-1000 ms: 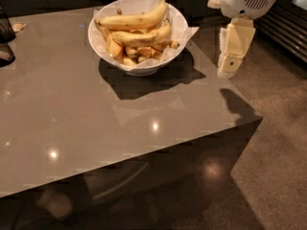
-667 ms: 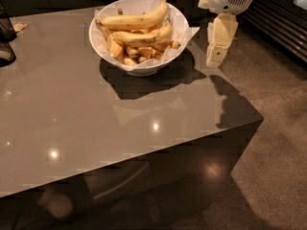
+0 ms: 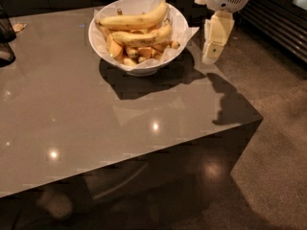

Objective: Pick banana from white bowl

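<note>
Two whole bananas lie across the top of the bowl (image 3: 144,70), which stands on the table (image 3: 96,128) toward its 12 o'clock edge. The upper banana (image 3: 136,19) runs from 9 o'clock up to a stem at 1 o'clock, and the lower banana (image 3: 144,35) lies just under it, over cut pieces. The gripper (image 3: 210,58) hangs at the bowl's 3 o'clock, outside the rim, pointing down, and holds nothing. It is open.

The step in hand looks like the approach. To do it well, the gripper should probably rise enough to pass over the rim and the paper (image 3: 189,32) that sticks out there, then move toward 9 o'clock until it is above the upper banana. It should likely come down with its closing line across the fruit's width, near the thick middle and not the stem. The upper banana is the easier take, since it rests free on top; a deep reach risks catching the paper or the pieces.

Since a second ago the gripper has shifted toward 9 o'clock, from well off the rim to near it. The bowl and bananas have not moved
</note>
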`<act>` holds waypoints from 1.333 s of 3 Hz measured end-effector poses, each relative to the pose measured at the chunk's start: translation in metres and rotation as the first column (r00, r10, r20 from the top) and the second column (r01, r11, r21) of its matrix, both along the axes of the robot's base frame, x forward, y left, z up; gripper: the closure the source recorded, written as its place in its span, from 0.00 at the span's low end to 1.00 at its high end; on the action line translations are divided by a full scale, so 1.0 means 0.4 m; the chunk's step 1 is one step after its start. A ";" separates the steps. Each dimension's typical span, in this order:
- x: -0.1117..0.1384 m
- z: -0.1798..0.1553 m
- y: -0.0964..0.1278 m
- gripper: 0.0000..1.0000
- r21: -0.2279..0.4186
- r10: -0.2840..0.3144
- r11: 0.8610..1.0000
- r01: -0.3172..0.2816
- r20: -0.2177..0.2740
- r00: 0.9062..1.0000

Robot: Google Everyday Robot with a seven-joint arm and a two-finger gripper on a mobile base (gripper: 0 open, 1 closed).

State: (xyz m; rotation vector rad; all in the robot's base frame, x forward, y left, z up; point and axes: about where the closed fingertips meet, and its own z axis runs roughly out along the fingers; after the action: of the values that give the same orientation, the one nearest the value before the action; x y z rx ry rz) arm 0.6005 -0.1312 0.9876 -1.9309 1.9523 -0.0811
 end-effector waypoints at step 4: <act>0.142 0.073 0.158 0.24 0.051 0.150 0.987 -0.153 0.055 0.987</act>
State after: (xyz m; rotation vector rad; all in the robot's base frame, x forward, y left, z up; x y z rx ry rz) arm 0.6572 -0.0680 1.0167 -2.0136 1.7509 -0.0333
